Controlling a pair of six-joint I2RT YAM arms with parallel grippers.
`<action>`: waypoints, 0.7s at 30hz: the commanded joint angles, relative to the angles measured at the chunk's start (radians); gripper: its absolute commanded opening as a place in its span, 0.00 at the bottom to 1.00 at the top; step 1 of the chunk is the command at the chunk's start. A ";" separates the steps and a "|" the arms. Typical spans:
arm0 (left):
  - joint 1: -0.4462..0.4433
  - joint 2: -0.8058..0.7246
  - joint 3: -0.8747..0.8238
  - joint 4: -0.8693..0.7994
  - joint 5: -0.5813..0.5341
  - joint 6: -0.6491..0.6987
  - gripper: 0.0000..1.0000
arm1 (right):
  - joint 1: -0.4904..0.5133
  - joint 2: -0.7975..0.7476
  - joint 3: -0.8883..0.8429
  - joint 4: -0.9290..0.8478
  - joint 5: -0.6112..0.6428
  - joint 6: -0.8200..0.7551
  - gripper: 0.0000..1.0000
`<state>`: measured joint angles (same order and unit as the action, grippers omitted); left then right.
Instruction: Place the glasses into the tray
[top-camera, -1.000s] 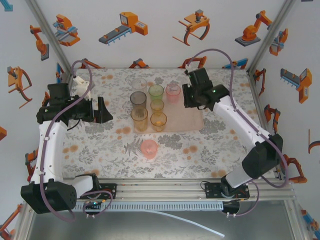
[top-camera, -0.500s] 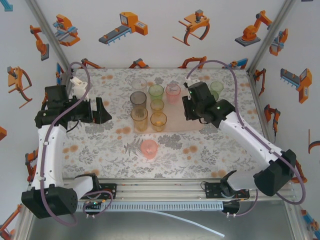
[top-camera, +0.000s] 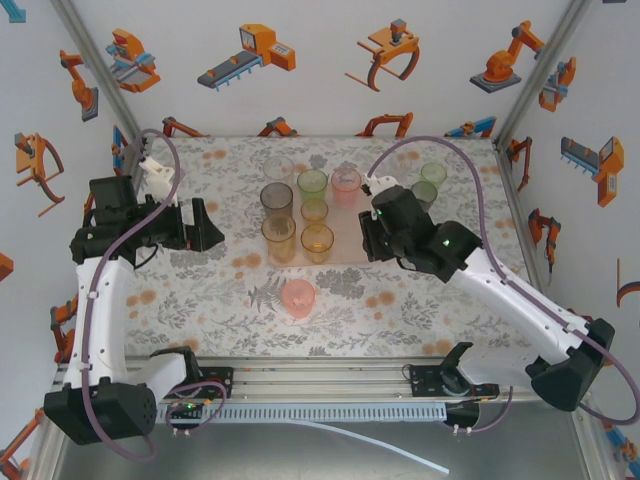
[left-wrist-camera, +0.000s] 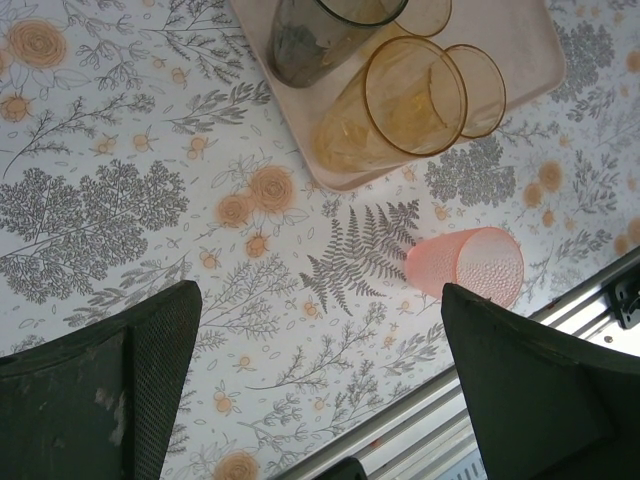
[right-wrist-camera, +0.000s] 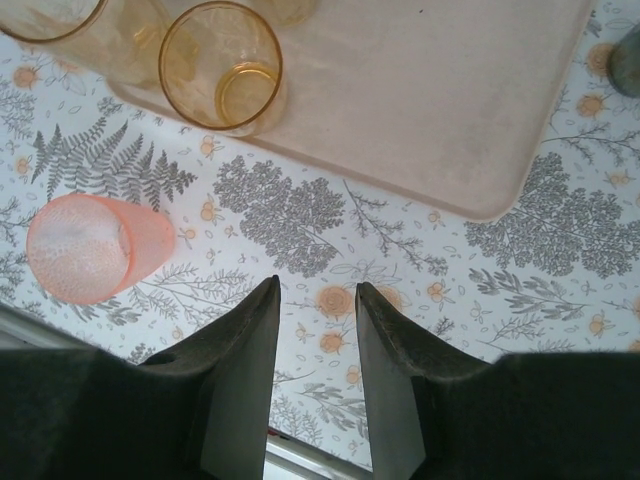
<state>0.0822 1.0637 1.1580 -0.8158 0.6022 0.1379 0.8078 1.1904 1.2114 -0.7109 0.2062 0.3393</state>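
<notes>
Hovering right fingers (right-wrist-camera: 240, 360): narrowly parted, nothing between them; right gripper (right-wrist-camera: 317, 292) near the 5 o'clock corner of the tray (right-wrist-camera: 450, 100)
Left gripper (left-wrist-camera: 318, 330): jaws spread wide, empty, off the tray's 9 o'clock side
Change: right arm has drawn back from 12 toward 6 o'clock, uncovering a green tumbler (top-camera: 433, 173) and grey tumbler (top-camera: 422, 194) on the cloth at the tray's 2 o'clock
Glasses (top-camera: 279, 232): several stand on the tray's 9 o'clock half
Meaning: probably a set-down just finished; pink tumbler (right-wrist-camera: 95, 248), off-tray at 6 o'clock, looks the nearest next pick
</notes>
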 joint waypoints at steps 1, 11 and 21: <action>0.008 0.015 0.026 -0.017 -0.001 -0.011 0.97 | 0.047 0.016 -0.010 -0.030 0.020 0.061 0.38; 0.019 0.033 0.031 -0.019 -0.018 -0.011 0.97 | 0.157 0.136 -0.034 0.101 -0.040 0.175 0.41; 0.029 0.037 0.031 -0.019 -0.015 -0.012 0.97 | 0.221 0.270 -0.021 0.199 -0.090 0.195 0.41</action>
<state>0.1028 1.0973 1.1648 -0.8238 0.5762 0.1349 1.0115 1.4429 1.1603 -0.5434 0.1280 0.5205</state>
